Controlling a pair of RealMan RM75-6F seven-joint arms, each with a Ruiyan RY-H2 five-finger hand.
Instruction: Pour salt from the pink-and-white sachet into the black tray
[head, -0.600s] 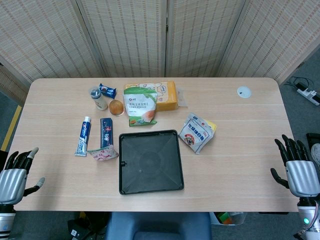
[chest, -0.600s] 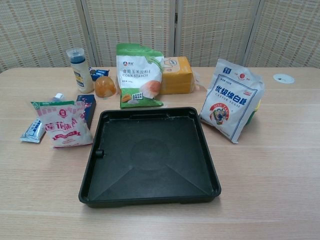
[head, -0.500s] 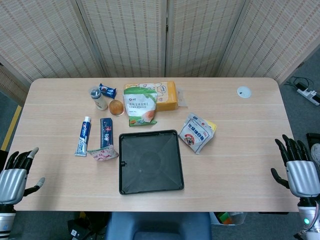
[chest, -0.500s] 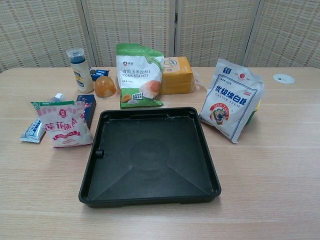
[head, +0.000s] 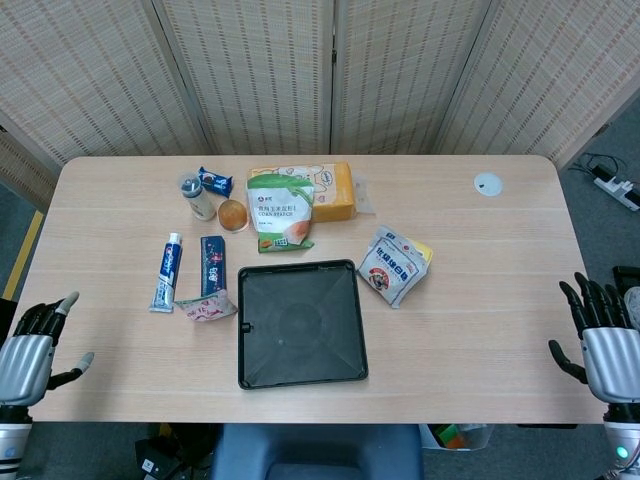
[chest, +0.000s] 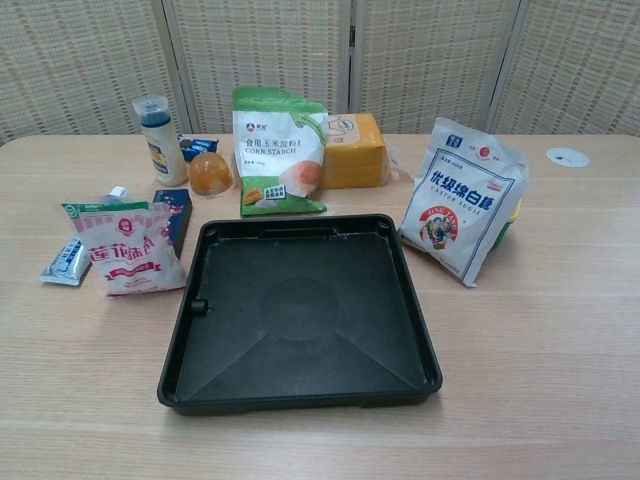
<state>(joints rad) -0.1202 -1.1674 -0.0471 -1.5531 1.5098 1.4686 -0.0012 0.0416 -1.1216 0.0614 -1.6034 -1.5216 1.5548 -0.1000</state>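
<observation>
The pink-and-white sachet (chest: 128, 257) lies on the counter (head: 480, 280) just left of the black tray (chest: 300, 312), while the left hand (head: 28, 352) and right hand (head: 605, 348) hang spread and hold nothing.

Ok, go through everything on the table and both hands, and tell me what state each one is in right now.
Salt sachet: propped beside the tray, untouched.
Black tray: flat, empty.
Corn starch bag: upright.
Sugar bag: leaning, looks sealed.
Small bottle: upright, capped.
Toothpaste tube: lying flat, capped.
Dark blue box: lying flat.
Orange pack: lying behind the corn starch.
Left hand: open, empty, at the table edge.
Right hand: open, empty, off the table edge.
</observation>
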